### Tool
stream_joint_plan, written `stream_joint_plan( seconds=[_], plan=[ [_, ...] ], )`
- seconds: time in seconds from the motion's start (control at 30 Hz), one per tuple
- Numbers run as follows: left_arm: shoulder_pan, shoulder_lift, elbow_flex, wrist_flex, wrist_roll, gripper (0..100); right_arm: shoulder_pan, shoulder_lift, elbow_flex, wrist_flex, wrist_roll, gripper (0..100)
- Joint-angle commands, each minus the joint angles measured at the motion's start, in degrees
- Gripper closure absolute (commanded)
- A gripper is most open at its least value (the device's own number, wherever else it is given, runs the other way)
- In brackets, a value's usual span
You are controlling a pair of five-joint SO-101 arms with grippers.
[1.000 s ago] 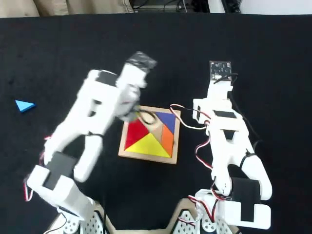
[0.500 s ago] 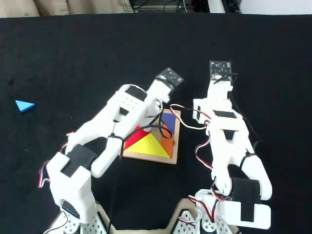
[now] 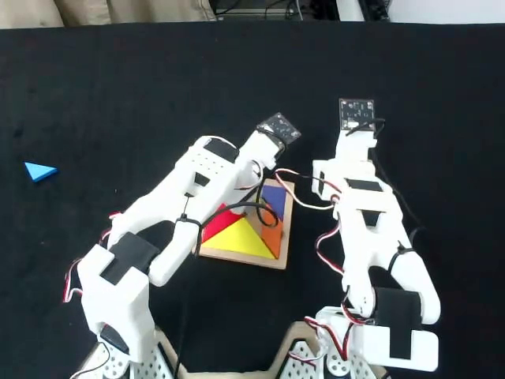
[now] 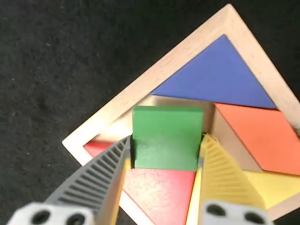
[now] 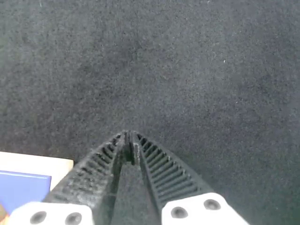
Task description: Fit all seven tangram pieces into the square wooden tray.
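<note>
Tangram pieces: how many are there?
6. In the square wooden tray: a dark blue triangle, orange parallelogram, yellow triangle, red triangle. The left pincer holds a green square over it. A light blue triangle lies apart on the table. Another may be hidden.

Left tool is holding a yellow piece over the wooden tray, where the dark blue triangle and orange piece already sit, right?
No: the left tool holds a green piece, not yellow, as the left wrist view shows, over the wooden tray where the dark blue triangle and orange piece already sit.
</note>
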Motion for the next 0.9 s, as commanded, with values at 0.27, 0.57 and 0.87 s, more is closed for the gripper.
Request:
stream_joint_plan(
  seconds=[0.27, 0.57, 0.87],
  plan=[
    [0.8, -0.6, -5.9, 0.8, -0.5, 73, -0.4, -0.2, -3.3, -1.1, 0.2, 98.7],
    [-0.7, -0.6, -7.2, 1.9, -3.8, 73, -0.4, -0.2, -3.3, -1.1, 0.2, 98.7],
    [-9.6, 2.9, -12.4, -1.2, -3.4, 87, -0.7, -0.2, -3.3, -1.1, 0.2, 98.7]
  ],
)
